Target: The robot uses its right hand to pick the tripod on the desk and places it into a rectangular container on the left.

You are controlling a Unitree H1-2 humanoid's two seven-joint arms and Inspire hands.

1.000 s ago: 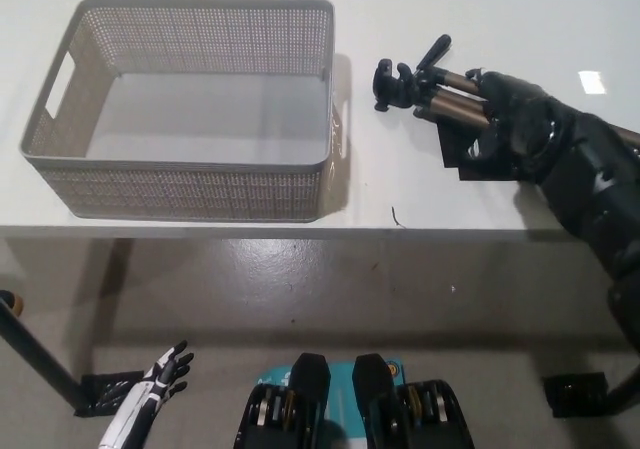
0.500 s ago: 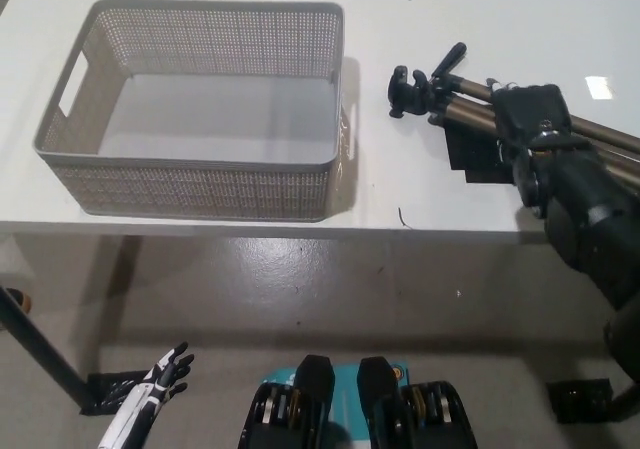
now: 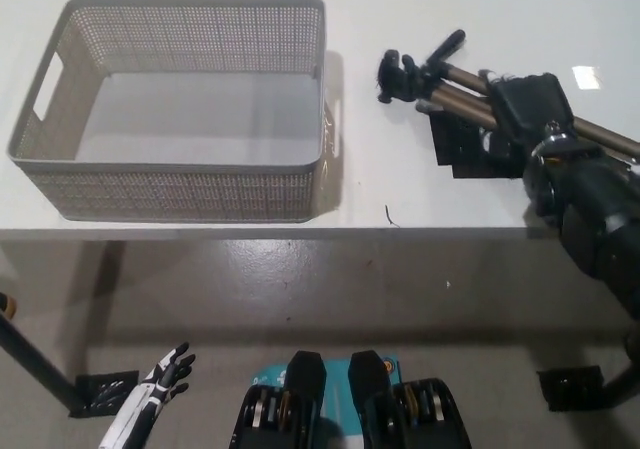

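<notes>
The tripod point(image 3: 455, 81) lies on the white tabletop point(image 3: 400, 184), off to the right of the basket point(image 3: 170, 181) and apart from it. Its black head and handle point toward the basket, and its bronze legs run away to the right edge of the view. Under the legs there is a flat black patch point(image 3: 462, 149) on the tabletop.

The black right hand point(image 3: 525, 109) sits over the tripod legs, partway along them, with the arm coming in from the lower right. The back of the hand faces up and covers the legs where they pass beneath it. I cannot tell from here whether it has closed around the legs or only rests on top of them.

The basket is a grey rectangular one with perforated walls and a cut-out handle in its left end. It stands at the left of the tabletop, close to the near edge, and nothing is inside it. A small dark mark point(image 3: 390, 215) shows on the tabletop near the front edge, between the basket and the tripod.

The white left hand point(image 3: 168, 371) hangs low at the lower left, below the tabletop and over the grey floor, fingers spread and holding nothing.
</notes>
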